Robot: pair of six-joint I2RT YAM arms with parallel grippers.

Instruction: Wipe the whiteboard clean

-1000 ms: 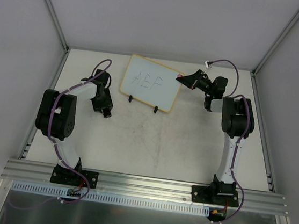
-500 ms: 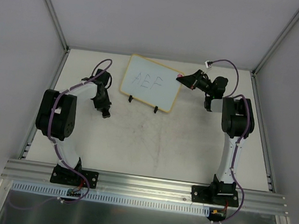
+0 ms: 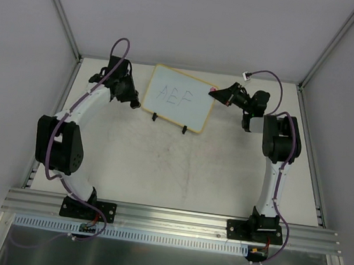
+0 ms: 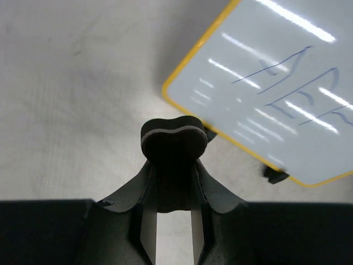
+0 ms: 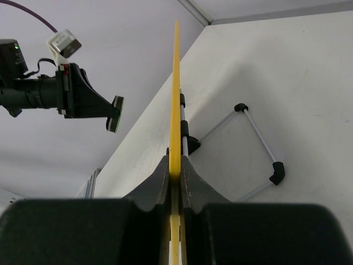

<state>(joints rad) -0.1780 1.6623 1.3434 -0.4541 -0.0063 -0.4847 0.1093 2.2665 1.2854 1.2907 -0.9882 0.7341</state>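
While the left tool (image 3: 135,102) is held above the bench (image 3: 179,171), close to the left edge of the whiteboard (image 3: 179,99), its fingertips are seen closed on a dark object in the left wrist view. Whether the tip touches the board cannot be told. The whiteboard is found at the far middle of the bench, set up on two small black feet (image 3: 156,117) and leaning back, its face turned toward the arms. Faint blue letters (image 4: 298,83) are written across the white face, which is bordered by a yellow frame (image 4: 190,63) with rounded corners. A pink dot (image 3: 214,89) is seen at the upper right corner. At that corner the frame is clamped by the right tool (image 3: 216,94). In the right wrist view the yellow edge is seen end-on, gripped between the two dark fingers (image 5: 160,179). Behind the board a thin wire prop (image 5: 256,132) with black corner pieces is seen resting on the bench.
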